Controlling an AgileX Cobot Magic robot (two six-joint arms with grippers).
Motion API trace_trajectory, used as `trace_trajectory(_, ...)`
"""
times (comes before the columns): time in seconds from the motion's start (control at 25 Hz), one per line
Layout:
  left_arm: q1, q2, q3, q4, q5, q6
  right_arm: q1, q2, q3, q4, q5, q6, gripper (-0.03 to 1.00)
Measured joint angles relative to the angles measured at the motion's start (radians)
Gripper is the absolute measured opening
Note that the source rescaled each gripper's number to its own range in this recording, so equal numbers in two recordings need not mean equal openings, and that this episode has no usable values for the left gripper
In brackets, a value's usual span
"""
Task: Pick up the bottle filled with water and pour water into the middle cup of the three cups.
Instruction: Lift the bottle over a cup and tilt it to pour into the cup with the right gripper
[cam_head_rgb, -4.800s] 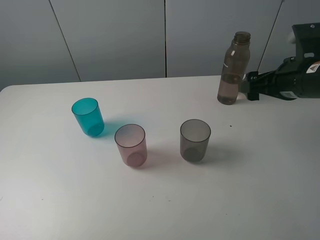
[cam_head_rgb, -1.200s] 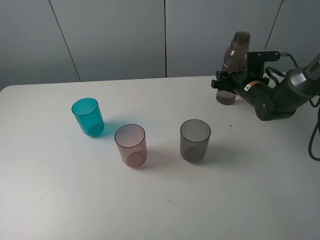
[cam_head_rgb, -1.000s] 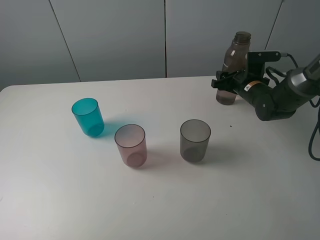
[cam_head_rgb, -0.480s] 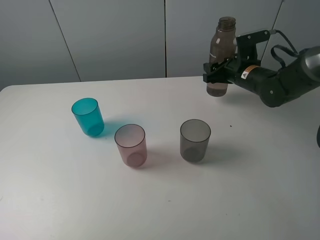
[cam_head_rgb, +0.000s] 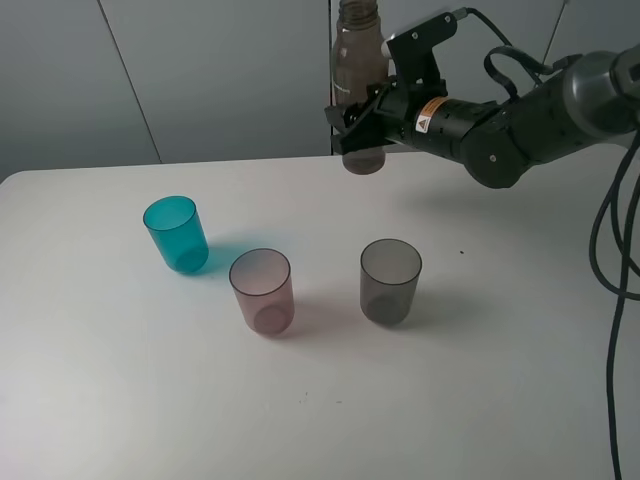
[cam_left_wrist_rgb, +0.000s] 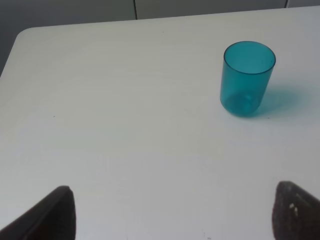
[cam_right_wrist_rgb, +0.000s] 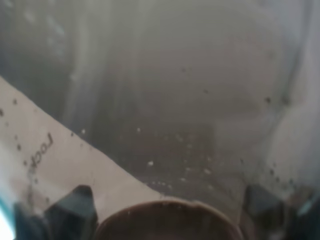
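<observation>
Clamping the bottle (cam_head_rgb: 357, 55) upright above the far edge of the table (cam_head_rgb: 500, 350), your right gripper (cam_head_rgb: 360, 128) has the pink middle cup (cam_head_rgb: 262, 290) well apart, down toward the camera and to its left.

The bottle (cam_head_rgb: 358, 60), upper middle of the exterior view, is smooth translucent smoky grey-brown plastic with a soft sheen; the right wrist view shows fine specks on its wall. The teal cup (cam_head_rgb: 177, 234), pale pink middle cup (cam_head_rgb: 262, 291) and grey cup (cam_head_rgb: 390, 281) are smooth translucent plastic. The tabletop (cam_head_rgb: 480, 380) is matt white. The arm (cam_head_rgb: 510, 135), upper right, looks matt black.
</observation>
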Motion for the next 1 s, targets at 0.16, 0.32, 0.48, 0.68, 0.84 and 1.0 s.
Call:
trace_trajectory(0.16, 0.0, 0.0, 0.0, 0.0, 0.0, -0.006, 0.051, 0.037, -0.071, -0.063, -0.012, 0.0, 0.01)
trace_trajectory(0.32, 0.0, 0.0, 0.0, 0.0, 0.0, -0.006, 0.064, 0.092, -0.125, -0.238, -0.014, -0.002, 0.0)
trace_trajectory(0.48, 0.0, 0.0, 0.0, 0.0, 0.0, 0.0, 0.067, 0.129, -0.143, -0.354, -0.033, -0.048, 0.0)
trace_trajectory(0.68, 0.0, 0.0, 0.0, 0.0, 0.0, 0.0, 0.051, 0.138, -0.144, -0.481, -0.074, -0.076, 0.0)
trace_trajectory(0.84, 0.0, 0.0, 0.0, 0.0, 0.0, 0.0, 0.003, 0.138, -0.146, -0.57, -0.135, -0.068, 0.0)
trace_trajectory(1.0, 0.0, 0.0, 0.0, 0.0, 0.0, 0.0, -0.026, 0.138, -0.148, -0.647, -0.162, -0.07, 0.0)
